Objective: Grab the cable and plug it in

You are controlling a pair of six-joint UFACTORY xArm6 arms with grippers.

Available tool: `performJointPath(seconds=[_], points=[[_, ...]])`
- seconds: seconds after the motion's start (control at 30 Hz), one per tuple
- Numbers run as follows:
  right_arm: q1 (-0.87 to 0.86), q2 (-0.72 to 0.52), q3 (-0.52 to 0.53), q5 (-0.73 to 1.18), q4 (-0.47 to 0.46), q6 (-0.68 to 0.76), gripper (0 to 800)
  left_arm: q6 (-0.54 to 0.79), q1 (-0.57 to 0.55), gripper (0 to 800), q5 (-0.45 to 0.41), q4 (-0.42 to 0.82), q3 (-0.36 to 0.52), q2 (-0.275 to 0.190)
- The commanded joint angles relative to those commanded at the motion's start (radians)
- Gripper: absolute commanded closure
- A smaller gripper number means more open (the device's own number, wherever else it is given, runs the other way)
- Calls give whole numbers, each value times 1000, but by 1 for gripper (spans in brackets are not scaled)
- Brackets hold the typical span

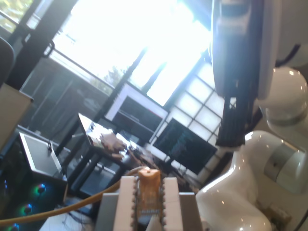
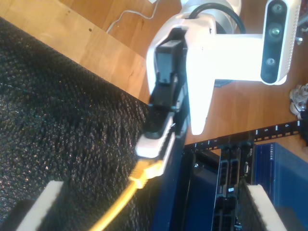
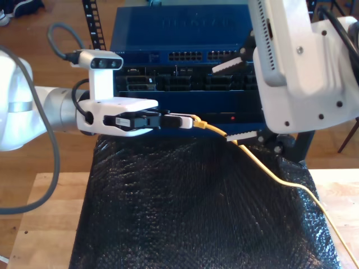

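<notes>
While the grab looks done, the plugging-in is still to come. The first gripper (image 3: 188, 120) reaches in level from the exterior view's left, closed on the clear plug (image 3: 199, 123) of the yellow network cable (image 3: 259, 166). The cable trails from there down across the black bubble-textured mat (image 3: 185, 213) toward the lower right of the exterior view. The plug hangs in the air just in front of the stacked blue network switches (image 3: 185, 28), near their dark lower units and apart from any socket. The row of ports (image 3: 190, 56) sits higher up.

The second gripper (image 3: 235, 101), at the exterior view's right, stands wide open with nothing between its serrated fingers (image 3: 230, 66). It hovers before the switches, and the cable passes close by its lower finger; whether they touch cannot be told.

The first wrist view shows the grip closely, with the plug's cable end standing proud of the two ridged pads (image 1: 127, 197). That view is blurred, so the plug's latch side is probably not readable. The second wrist view looks back along the first gripper and shows the switch fronts just beside the plug.
</notes>
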Motion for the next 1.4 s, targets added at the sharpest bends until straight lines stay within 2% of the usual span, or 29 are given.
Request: performJointPath(seconds=[0.6,1.1,1.4], points=[[115,2,83,-227,-5,0,26,-18,18,797,43,-80,20,29],[120,28,94,-304,-5,-15,37,-18,21,795,89,-107,23,41],[204,71,124,-388,-6,-18,38,-20,21,795,110,-124,23,46]])
